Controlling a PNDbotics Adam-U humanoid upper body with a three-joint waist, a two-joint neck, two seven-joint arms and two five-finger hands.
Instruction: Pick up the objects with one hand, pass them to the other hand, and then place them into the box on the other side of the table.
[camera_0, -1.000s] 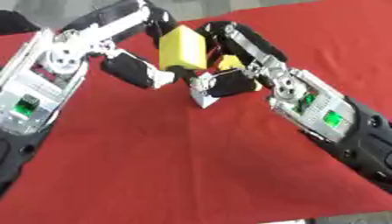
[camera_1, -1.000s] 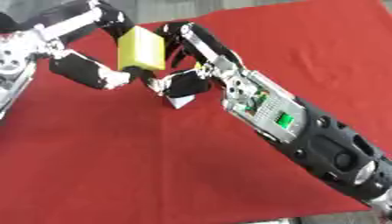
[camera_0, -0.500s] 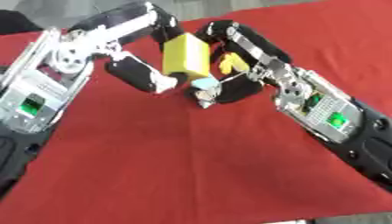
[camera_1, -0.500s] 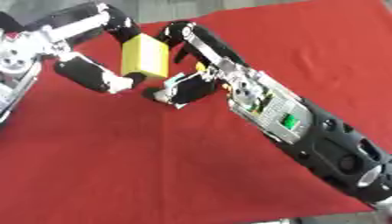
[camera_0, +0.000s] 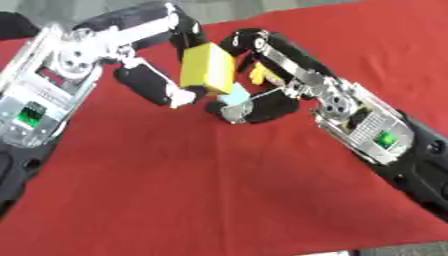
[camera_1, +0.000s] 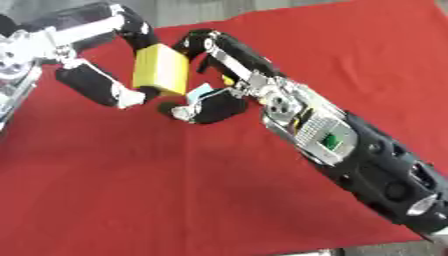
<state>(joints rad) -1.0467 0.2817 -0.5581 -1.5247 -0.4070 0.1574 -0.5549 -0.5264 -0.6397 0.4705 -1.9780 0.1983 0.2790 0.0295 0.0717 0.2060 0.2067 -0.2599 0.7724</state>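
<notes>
We see the left robot hand (camera_0: 162, 70) curled round a yellow block (camera_0: 208, 70) held above the red surface (camera_0: 192, 185). The right robot hand (camera_0: 262, 75) is at the block's other side (something small and pale blue (camera_0: 234, 95) shows just beneath).

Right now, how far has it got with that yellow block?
Picked up: the yellow rectangular block is off the red tablecloth. In hand: the hold, left hand curled round it, right hand beside it. Left: release, then the box, which isn't in view.
</notes>
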